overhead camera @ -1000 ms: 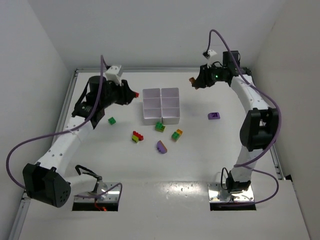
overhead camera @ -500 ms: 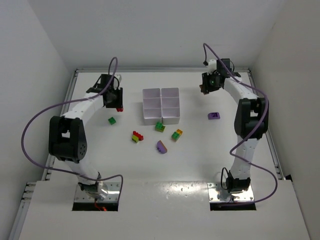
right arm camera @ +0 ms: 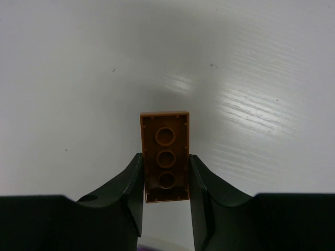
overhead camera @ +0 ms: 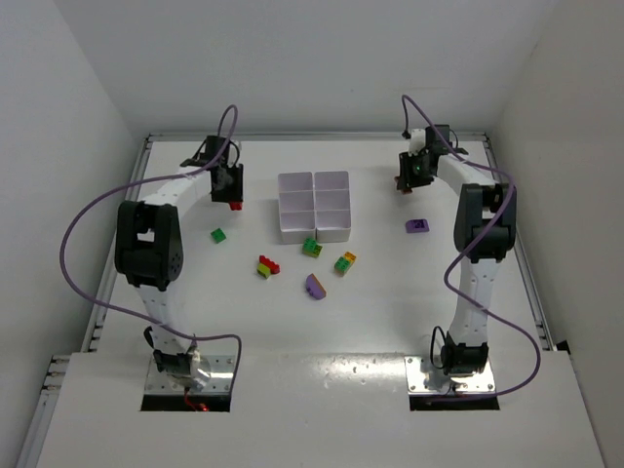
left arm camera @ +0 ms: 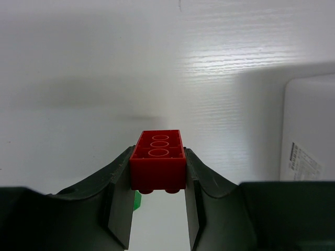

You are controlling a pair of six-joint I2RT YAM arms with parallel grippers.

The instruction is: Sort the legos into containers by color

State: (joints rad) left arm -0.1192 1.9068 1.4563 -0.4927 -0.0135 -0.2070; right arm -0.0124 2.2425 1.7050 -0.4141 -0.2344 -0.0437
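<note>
The left tool (left arm camera: 158,180) is clamping a red brick (left arm camera: 158,157) narrowly across its long side walls, underside tubes facing the camera, and is holding it above the desk (overhead camera: 390,312). The right tool (right arm camera: 166,180) is pinching an orange-brown brick (right arm camera: 165,138) the same way, with roughly half its length sticking out past the fingertips.

These bricks are looking light, rigid and smooth-walled, so a firm squeeze is unlikely to be harming them. Slipping or swivelling between the pads is the likelier trouble, especially for the orange-brown one, held near one end. Flat opposing side walls are the best place to take hold, not the studded top.

The white tray (overhead camera: 314,207) is sitting between the two tools, off to the left tool's right, where its edge is showing in the left wrist view. Its six compartments are appearing bare from above; no brick is showing in any of them.

The other legos are lying on the desk nearer the arm bases than either tool:
- a green brick (overhead camera: 219,235) near the left tool
- a purple brick (overhead camera: 417,225) near the right tool
- a red-and-yellow clump (overhead camera: 267,265), a green-and-yellow clump (overhead camera: 312,247) just beside the tray's near wall, a green-and-orange clump (overhead camera: 345,261) and a purple piece (overhead camera: 315,286)

The clumps are probably needing pulling apart before sorting.
</note>
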